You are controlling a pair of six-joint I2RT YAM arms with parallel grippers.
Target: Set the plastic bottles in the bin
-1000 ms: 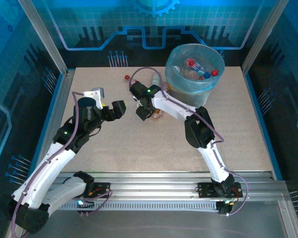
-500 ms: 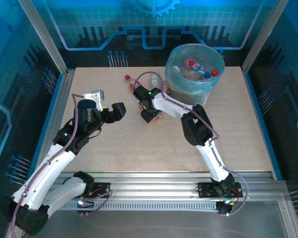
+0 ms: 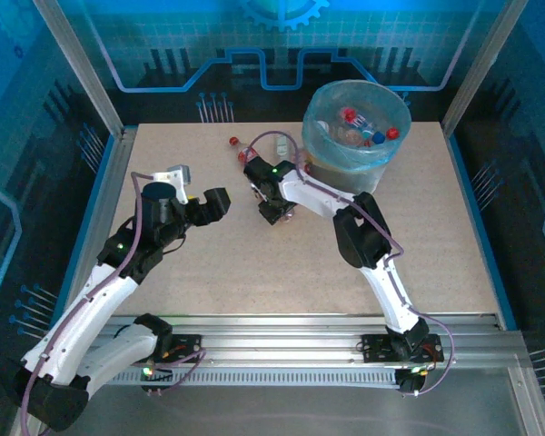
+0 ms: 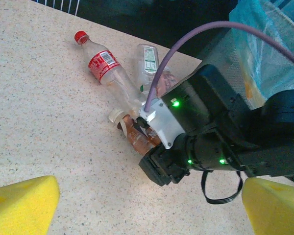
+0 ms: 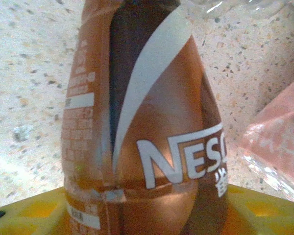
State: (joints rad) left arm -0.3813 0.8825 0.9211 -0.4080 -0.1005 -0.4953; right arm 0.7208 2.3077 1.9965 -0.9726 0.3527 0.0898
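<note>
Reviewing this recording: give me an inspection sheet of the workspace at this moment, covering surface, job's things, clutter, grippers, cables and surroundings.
Surface: speckled beige table, flat.
Job's things: bin at the far right holds several bottles. On the table lie a red-capped bottle, a clear bottle and a brown-label bottle.
Clutter: nothing seen.
Grippers: left gripper open, short of the bottles. Right gripper down over the brown-label bottle, jaws either side; grip not confirmable.
Cables: purple cable loops above the table bottles.
Surroundings: metal frame posts, blue-lit panels.
</note>
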